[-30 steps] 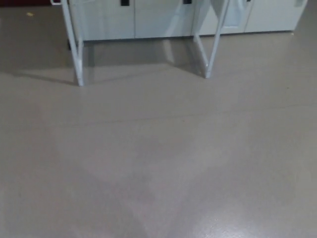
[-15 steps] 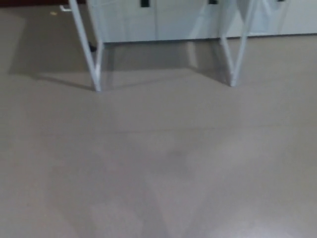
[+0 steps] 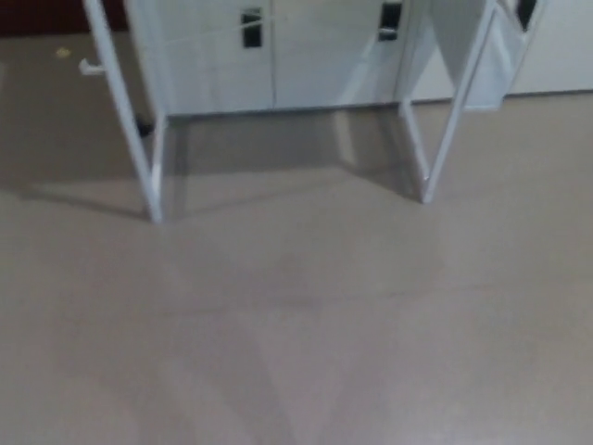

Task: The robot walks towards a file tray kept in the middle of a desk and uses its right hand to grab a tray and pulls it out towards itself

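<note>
Floor (image 3: pixel 306 334): plain grey-beige surface filling the lower two thirds of the frame, smooth, with faint lighter and darker patches fanning up from the bottom centre. Desk legs, white, two pairs in the upper part of the frame: the left pair (image 3: pixel 139 148) slants down from the upper left edge to a foot left of centre, with a short white stub jutting from its outer bar near the top; the right pair (image 3: pixel 435 139) forms a V closing to a foot right of centre. Soft shadows lie on the floor under and between both pairs. Cabinets (image 3: pixel 278 56): pale white fronts running along the top edge behind the legs, with two dark handles (image 3: pixel 251 28) visible (a third dark mark sits at the upper right corner, too cropped to make out). A dark strip shows in the upper left corner above a small yellowish speck on the floor. File tray: not in the frame; the desk top is cut off above the top edge. Robot hands: neither the left nor the right shows, so their opening and any hold cannot be told.
</note>
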You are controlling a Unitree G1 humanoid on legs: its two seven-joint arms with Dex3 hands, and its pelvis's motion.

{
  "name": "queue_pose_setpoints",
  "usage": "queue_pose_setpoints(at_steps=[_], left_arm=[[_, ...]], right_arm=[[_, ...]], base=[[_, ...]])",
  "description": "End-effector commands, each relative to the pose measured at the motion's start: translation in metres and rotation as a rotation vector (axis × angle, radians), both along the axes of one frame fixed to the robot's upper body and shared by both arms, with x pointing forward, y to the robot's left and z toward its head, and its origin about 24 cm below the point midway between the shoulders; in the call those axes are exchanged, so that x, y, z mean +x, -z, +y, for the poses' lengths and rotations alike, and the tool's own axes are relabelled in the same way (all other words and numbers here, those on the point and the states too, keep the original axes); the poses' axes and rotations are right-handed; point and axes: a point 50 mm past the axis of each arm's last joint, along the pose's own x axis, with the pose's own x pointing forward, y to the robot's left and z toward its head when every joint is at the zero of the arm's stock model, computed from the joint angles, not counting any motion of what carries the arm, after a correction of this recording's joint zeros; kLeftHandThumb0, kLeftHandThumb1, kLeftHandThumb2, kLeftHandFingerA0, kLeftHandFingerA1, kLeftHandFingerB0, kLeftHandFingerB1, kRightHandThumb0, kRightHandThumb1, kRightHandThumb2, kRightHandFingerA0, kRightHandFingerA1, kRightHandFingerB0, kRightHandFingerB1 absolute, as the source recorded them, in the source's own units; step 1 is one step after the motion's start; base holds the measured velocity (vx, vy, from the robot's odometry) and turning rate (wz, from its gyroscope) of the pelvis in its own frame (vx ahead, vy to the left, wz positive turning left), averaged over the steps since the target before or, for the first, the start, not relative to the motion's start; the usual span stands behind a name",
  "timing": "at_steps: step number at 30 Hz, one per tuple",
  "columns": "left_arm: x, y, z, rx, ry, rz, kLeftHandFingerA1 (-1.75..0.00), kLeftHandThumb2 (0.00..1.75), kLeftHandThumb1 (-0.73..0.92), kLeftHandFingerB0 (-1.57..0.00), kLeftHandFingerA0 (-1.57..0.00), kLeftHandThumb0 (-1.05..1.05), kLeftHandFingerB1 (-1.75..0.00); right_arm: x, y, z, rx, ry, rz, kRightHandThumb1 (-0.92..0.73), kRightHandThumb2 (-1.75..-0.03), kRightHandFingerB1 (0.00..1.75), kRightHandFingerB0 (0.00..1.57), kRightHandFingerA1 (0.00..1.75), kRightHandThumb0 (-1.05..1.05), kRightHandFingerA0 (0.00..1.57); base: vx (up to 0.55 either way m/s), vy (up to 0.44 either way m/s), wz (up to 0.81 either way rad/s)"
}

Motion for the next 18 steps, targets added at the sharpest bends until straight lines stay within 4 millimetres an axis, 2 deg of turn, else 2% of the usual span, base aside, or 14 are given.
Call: queue_pose_setpoints(at_steps=[1,3,4,9,13,17,18], left_arm=[[0.001,-0.003,0.003,0.022,0.015,-0.012,-0.37,0.57,0.59,-0.26,-0.26,-0.08,-0.31],[0.001,-0.003,0.002,0.018,0.004,-0.018,-0.38,0.57,0.60,-0.27,-0.26,-0.06,-0.32],[0.001,-0.003,0.002,0.005,-0.009,-0.023,-0.52,0.87,0.42,-0.16,-0.16,-0.03,-0.49],[-0.002,-0.002,0.002,0.024,0.007,-0.006,-0.52,0.87,0.41,-0.15,-0.18,-0.04,-0.49],[-0.007,0.000,0.002,0.033,-0.004,0.021,-0.53,0.86,0.40,-0.16,-0.21,-0.06,-0.49],[-0.020,0.004,0.001,0.025,-0.020,0.044,-0.52,0.87,0.42,-0.15,-0.19,-0.04,-0.49],[-0.022,0.005,0.000,0.021,-0.029,0.047,-0.52,0.88,0.43,-0.14,-0.18,-0.03,-0.48]], right_arm=[[0.001,-0.005,-0.004,-0.006,0.017,-0.045,-0.45,-0.90,0.51,0.17,0.64,-0.28,0.37],[0.001,-0.002,-0.005,0.008,0.028,-0.034,-0.46,-0.90,0.50,0.17,0.63,-0.28,0.37],[0.001,-0.002,-0.006,0.010,0.030,-0.034,-0.46,-0.91,0.50,0.17,0.64,-0.27,0.38],[-0.003,0.001,-0.008,0.015,0.027,-0.022,-0.47,-0.91,0.50,0.16,0.63,-0.28,0.38],[-0.008,0.000,-0.009,0.016,0.031,-0.022,-0.46,-0.90,0.50,0.16,0.62,-0.28,0.37],[-0.021,-0.001,-0.008,0.008,0.012,0.001,-0.47,-0.91,0.50,0.15,0.63,-0.30,0.37],[-0.024,-0.001,-0.008,0.014,0.013,0.002,-0.67,-0.60,0.38,0.26,0.57,-0.35,0.41]], base=[[0.34,0.082,0.06],[0.32,0.026,0.11],[0.22,-0.009,0.12],[0.43,-0.143,0.27],[0.57,-0.269,0.71],[0.45,-0.168,-0.05],[0.37,-0.067,-0.06]])
